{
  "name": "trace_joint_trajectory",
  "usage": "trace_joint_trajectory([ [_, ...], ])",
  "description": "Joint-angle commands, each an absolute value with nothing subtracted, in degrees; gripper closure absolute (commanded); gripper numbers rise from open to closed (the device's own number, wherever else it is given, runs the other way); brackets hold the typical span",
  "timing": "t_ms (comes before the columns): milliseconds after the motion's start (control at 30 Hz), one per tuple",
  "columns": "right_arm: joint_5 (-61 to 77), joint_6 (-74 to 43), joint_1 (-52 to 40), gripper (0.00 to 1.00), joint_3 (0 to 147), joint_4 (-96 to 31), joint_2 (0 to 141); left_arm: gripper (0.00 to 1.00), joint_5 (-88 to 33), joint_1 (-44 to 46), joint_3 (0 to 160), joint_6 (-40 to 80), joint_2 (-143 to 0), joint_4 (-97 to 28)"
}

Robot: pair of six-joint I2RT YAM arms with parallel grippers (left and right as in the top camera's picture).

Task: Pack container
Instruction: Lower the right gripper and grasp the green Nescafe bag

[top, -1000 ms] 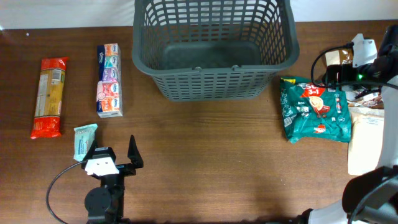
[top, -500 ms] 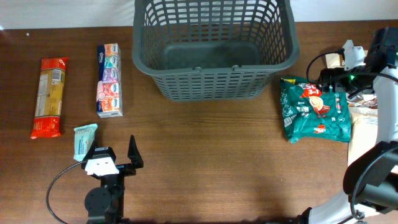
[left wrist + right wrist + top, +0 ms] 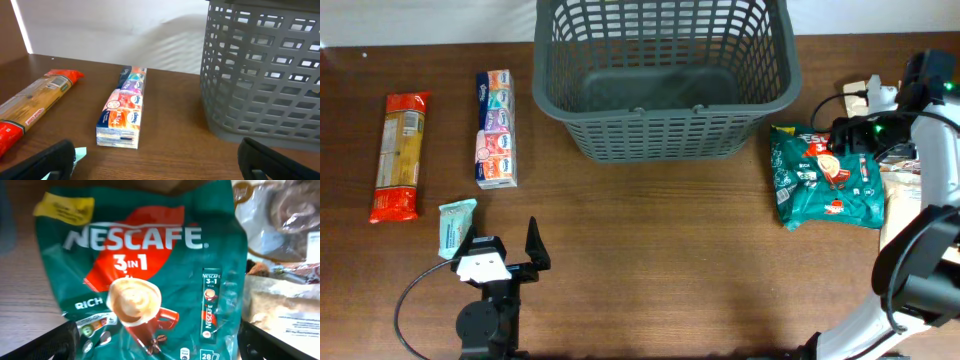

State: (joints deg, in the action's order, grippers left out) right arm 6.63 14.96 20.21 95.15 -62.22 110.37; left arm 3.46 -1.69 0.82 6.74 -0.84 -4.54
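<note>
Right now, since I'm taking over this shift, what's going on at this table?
A two-armed robot is packing a grey basket, which looks empty so far. The right gripper, jaws open, hangs over the green Nescafé bag lying right of the basket and has not closed on it. The left gripper sits open near the front of the table, beside a small mint-green packet. A pasta packet and a tissue pack lie untouched left of the basket.

Left wrist cam: big dark grey slotted plastic basket [image 3: 260, 75] runs off the top and right, above one finger [image 3: 280, 162]. Tiny pale teal sachet [image 3: 80, 152] mostly hidden behind the other finger, print unreadable.
</note>
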Motion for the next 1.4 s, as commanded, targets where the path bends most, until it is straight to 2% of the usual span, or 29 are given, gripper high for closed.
trace_joint_trajectory([
  [0, 5.34, 14.09, 20.16, 0.01, 93.01, -61.43, 111.22, 0.01, 3.75, -2.04, 0.51, 6.83, -0.36, -4.47],
  [500, 5.91, 14.06, 20.16, 0.01, 87.31, -56.71, 111.28, 0.01, 3.75, -2.04, 0.51, 6.83, -0.36, -4.47],
  [767, -1.58, 11.66, 20.16, 0.01, 87.66, -56.10, 111.26, 0.01, 3.75, -2.04, 0.51, 6.83, -0.36, -4.45],
  [1233, -0.12, 13.19, 21.19, 0.01, 94.94, -57.95, 111.20, 0.01, 3.75, -2.04, 0.51, 6.83, -0.36, -4.45],
  [1367, 5.67, 13.26, 24.47, 0.01, 96.73, -58.65, 111.09, 0.01, 3.75, -2.04, 0.51, 6.83, -0.36, -4.45],
])
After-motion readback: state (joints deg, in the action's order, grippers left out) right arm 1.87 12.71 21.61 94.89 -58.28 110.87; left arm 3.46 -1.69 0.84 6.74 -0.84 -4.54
